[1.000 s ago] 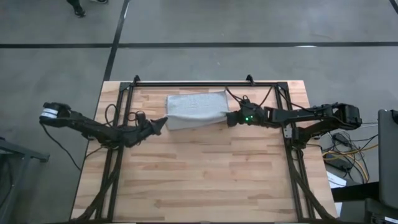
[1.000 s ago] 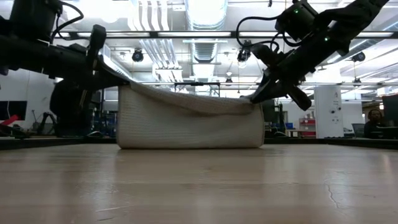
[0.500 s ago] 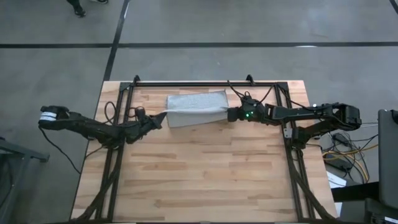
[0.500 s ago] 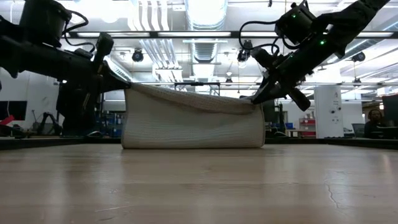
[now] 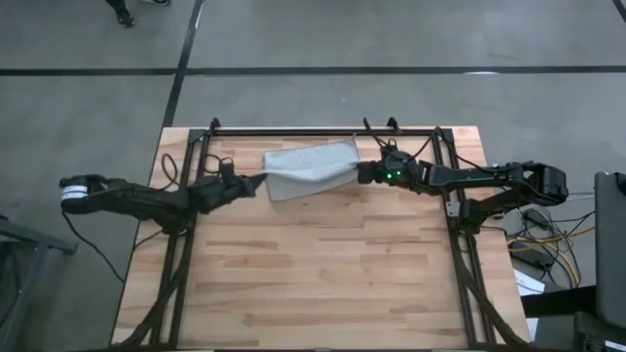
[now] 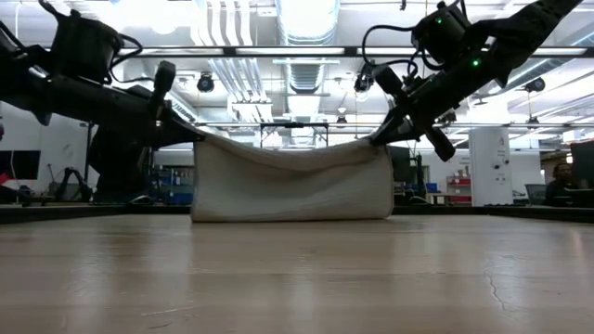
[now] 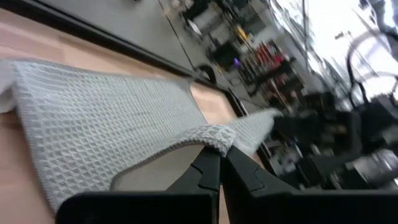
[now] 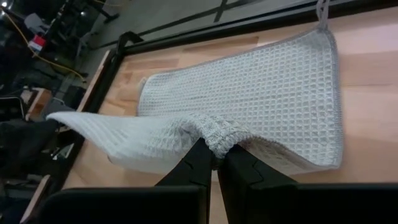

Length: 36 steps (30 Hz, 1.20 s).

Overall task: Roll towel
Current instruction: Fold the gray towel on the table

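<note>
The light grey-blue waffle-weave towel (image 5: 308,168) lies at the table's far middle, its far part flat on the wood and its near part lifted and doubled over it. My left gripper (image 5: 256,183) is shut on the towel's near left corner. My right gripper (image 5: 358,172) is shut on the near right corner. Both stand a little above the table, and the lifted edge sags between them in the low view (image 6: 292,158). My left gripper pinches the towel's near left corner (image 7: 217,135) between its two fingers, coming level from the table's left. The corner is lifted clear and the cloth slopes down from it to the table. My right gripper pinches the towel's near right corner (image 8: 217,138) between its two fingers, coming from the table's right and slanting down. The corner is bunched at the fingertips and lifted clear; the cloth beneath (image 8: 273,93) lies on the table.
A black metal frame (image 5: 303,129) runs along the table's far edge and down both sides (image 5: 176,264). Bare wood (image 5: 313,274) stretches from the towel to the near edge. Cables (image 5: 548,240) and equipment stand off the table's right side.
Both grippers have carried the towel's near edge toward the table's far edge, staying a little above the table. The lifted part has folded farther over the flat far part, which has stayed in place, and the towel shows about as wide from above as before.
</note>
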{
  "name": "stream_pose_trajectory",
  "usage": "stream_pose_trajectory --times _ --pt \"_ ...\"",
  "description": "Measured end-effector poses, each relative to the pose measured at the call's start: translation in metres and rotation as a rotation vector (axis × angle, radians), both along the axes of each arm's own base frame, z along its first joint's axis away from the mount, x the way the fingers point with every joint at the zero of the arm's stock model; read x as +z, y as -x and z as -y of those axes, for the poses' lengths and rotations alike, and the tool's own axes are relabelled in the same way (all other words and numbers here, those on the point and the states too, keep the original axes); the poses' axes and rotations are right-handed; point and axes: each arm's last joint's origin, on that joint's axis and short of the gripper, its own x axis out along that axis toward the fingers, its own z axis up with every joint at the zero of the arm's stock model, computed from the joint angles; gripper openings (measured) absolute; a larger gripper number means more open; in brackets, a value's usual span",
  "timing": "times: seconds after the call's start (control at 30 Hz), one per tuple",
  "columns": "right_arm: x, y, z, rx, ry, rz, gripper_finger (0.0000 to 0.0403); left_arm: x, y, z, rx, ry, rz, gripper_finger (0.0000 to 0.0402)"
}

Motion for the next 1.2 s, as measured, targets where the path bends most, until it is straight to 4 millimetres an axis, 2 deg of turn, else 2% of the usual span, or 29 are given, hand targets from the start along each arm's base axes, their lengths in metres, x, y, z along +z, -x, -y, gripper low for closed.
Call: stream_pose_trajectory --times 0.17,0.27,0.5,0.67,0.77,0.9,1.2 --pt "0.0 0.001 0.001 -0.004 0.005 -0.009 0.0013 0.0 0.001 -0.008 -0.123 -0.039 -0.026 0.0004" --pt "-0.005 -0.001 0.002 0.001 0.006 -0.031 0.0013 0.0 0.004 -0.014 -0.12 -0.077 -0.05 0.0004" --pt "-0.039 -0.016 0.006 0.026 -0.053 -0.101 0.0013 -0.001 0.009 -0.027 -0.078 -0.098 -0.081 0.0004" --pt "-0.05 -0.034 0.013 0.061 0.045 -0.033 0.0013 -0.006 0.012 -0.031 -0.078 -0.084 -0.128 0.0004" --pt "-0.048 -0.044 0.022 0.045 0.046 -0.04 0.0013 -0.008 0.013 -0.031 -0.098 -0.07 -0.15 0.0004" --pt "-0.042 -0.056 0.031 0.062 0.065 -0.143 0.0013 -0.012 0.013 -0.033 -0.099 -0.086 -0.189 0.0004" --pt "-0.011 -0.07 0.044 -0.023 0.131 -0.399 0.0013 -0.015 0.009 -0.041 -0.129 -0.088 -0.221 0.0004"
